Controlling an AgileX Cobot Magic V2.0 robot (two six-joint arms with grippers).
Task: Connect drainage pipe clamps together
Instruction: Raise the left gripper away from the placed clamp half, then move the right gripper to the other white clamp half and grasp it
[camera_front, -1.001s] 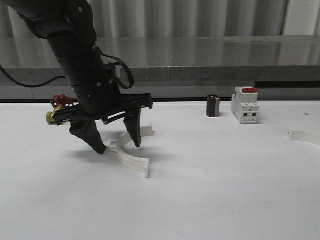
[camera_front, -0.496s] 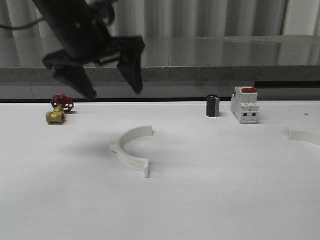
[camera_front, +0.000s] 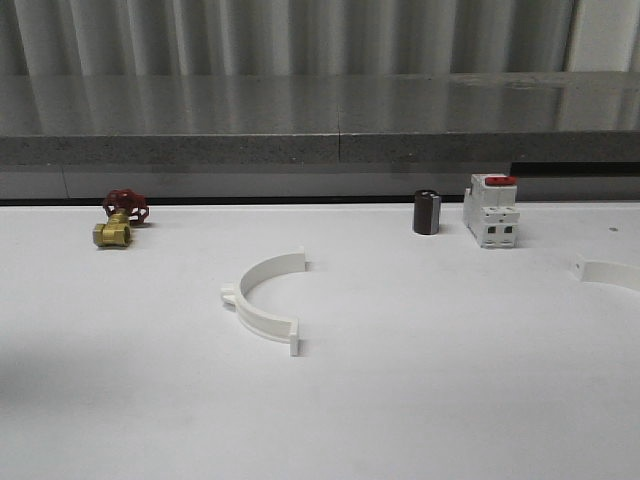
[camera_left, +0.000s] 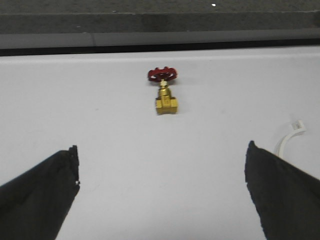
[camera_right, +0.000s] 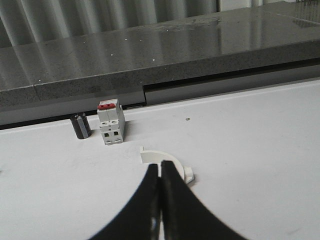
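1. Left gripper (camera_left: 162, 192): two matte black fingers (camera_left: 37, 192), broad wedge-shaped slabs tapering to blunt tips.
2. Right gripper (camera_right: 160, 172): two matte black, straight fingers (camera_right: 145, 200) narrowing to slim points, faces smooth and unmarked.

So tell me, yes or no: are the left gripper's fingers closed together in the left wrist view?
No: the left gripper stands wide open, its fingers far apart over bare table, holding nothing.

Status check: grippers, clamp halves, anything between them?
Left gripper open, empty. Right gripper shut, empty. Clamp halves apart: near half mid-table, far half at right edge. Nothing between them.
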